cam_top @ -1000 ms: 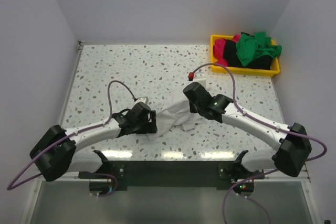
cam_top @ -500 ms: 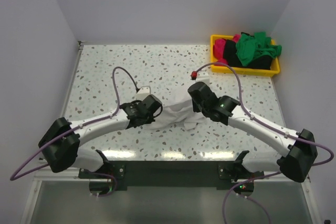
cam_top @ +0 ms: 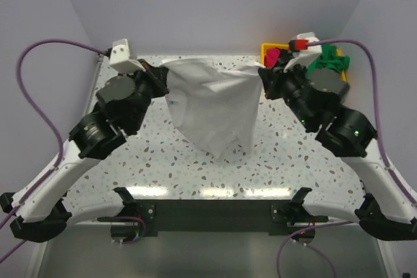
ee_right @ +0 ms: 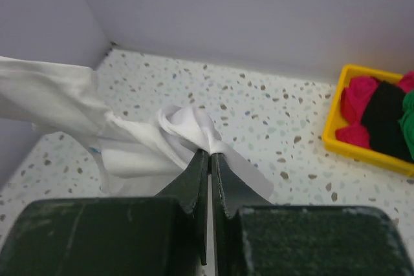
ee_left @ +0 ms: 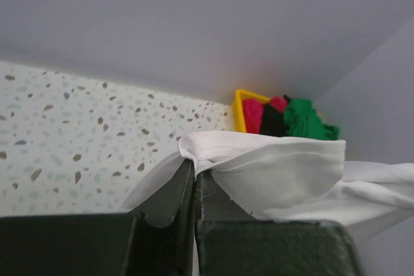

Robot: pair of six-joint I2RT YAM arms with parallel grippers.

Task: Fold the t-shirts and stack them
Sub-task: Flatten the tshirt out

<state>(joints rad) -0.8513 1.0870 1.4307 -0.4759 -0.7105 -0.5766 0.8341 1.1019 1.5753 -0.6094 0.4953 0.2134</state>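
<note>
The large white t-shirt (cam_top: 215,105) hangs stretched in the air between both raised arms, its lower part drooping to a point above the table. My left gripper (cam_top: 161,76) is shut on the shirt's left top edge; the left wrist view has white cloth (ee_left: 272,169) pinched at the tips of my left gripper (ee_left: 195,167). My right gripper (cam_top: 264,76) is shut on the right top edge, and my right gripper (ee_right: 210,153) shows a bunch of white t-shirt (ee_right: 187,127) between its closed tips. Green (cam_top: 329,63), magenta-pink (cam_top: 272,55) and black t-shirts lie in the bin.
A yellow plastic bin (cam_top: 266,47) stands at the table's back right corner, partly hidden behind the right arm; it also shows as the yellow bin (ee_right: 336,130) in the right wrist view. The speckled table (cam_top: 143,154) lies under the hanging shirt. Walls close in at the back and on both sides.
Both arms rose from low over the table to high and apart, lifting the crumpled white t-shirt and spreading it in the air. The left gripper closed on the shirt.
</note>
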